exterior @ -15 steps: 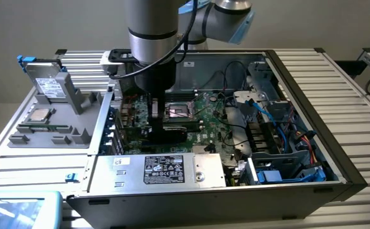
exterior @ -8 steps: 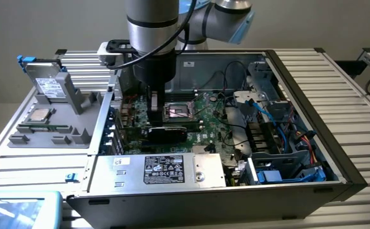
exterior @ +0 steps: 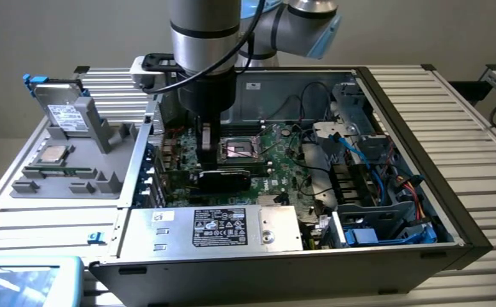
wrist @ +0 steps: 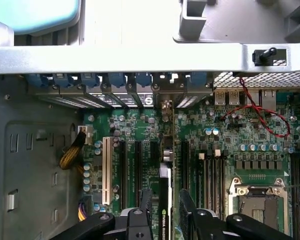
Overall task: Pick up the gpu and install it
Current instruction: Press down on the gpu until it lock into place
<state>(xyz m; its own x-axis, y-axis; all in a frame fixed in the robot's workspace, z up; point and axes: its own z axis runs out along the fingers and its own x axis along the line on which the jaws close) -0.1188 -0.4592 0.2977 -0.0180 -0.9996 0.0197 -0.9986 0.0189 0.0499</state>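
Observation:
The gpu [exterior: 224, 180] is a dark card with a black cooler, low inside the open computer case [exterior: 452, 217], just over the green motherboard [exterior: 278, 169]. My gripper [exterior: 207, 160] reaches straight down onto it from the arm above. In the wrist view the gpu [wrist: 164, 220] appears edge-on, its silver bracket end pointing at the case's rear slot covers. My gripper [wrist: 164, 196] has one black finger on each face of the card, not yet shut on it. The card lies along the black expansion slots [wrist: 138, 167].
The empty CPU socket [exterior: 241, 150] lies beside the card. A power supply [exterior: 218, 227] fills the case's near side, and cables [exterior: 385, 160] crowd the exterior view's right. A grey fixture [exterior: 77, 160] outside the case holds a drive box [exterior: 64, 115], a processor and a memory stick.

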